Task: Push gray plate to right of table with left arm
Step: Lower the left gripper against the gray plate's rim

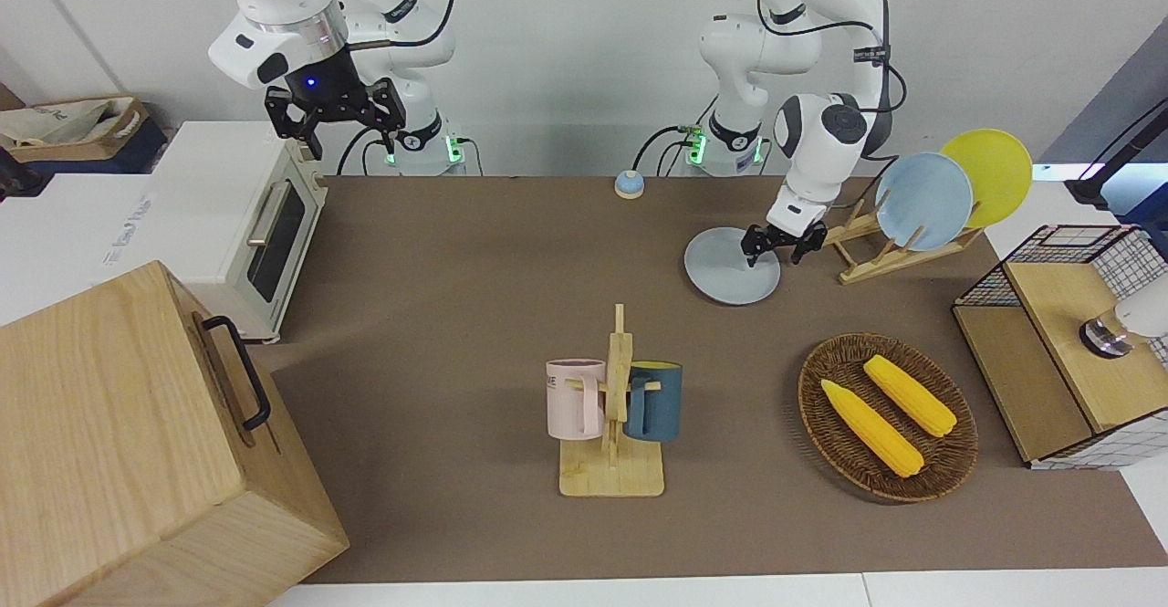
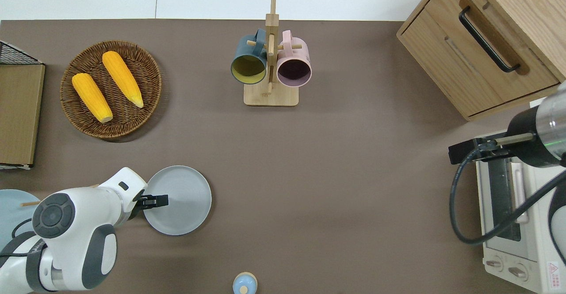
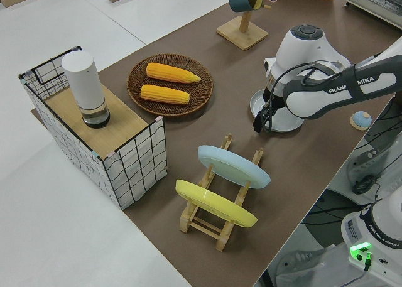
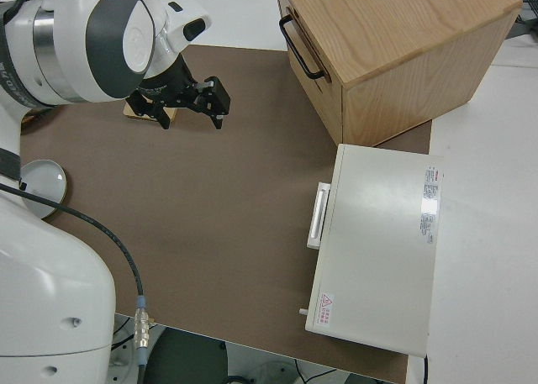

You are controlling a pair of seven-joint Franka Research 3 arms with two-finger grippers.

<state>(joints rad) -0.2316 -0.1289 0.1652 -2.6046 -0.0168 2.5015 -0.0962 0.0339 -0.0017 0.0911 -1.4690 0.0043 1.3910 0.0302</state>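
Observation:
The gray plate (image 1: 725,271) (image 2: 183,201) (image 3: 284,120) lies flat on the brown table (image 1: 456,269), toward the left arm's end and in the half nearer the robots. My left gripper (image 1: 774,256) (image 2: 154,201) (image 3: 259,120) is low at the plate's edge on the left arm's side. It is open, one finger over the plate and the other just outside the rim, with nothing held. The right gripper (image 1: 336,123) (image 4: 189,107), with a blue light above it, is open and parked.
A wooden rack holding a sky-blue plate (image 1: 923,201) and a yellow plate (image 1: 987,176) stands close beside the left gripper. A wicker basket (image 1: 826,424) of corn and a mug tree (image 1: 613,406) lie farther from the robots. A toaster oven (image 1: 246,224) and wooden cabinet (image 1: 137,443) fill the right arm's end.

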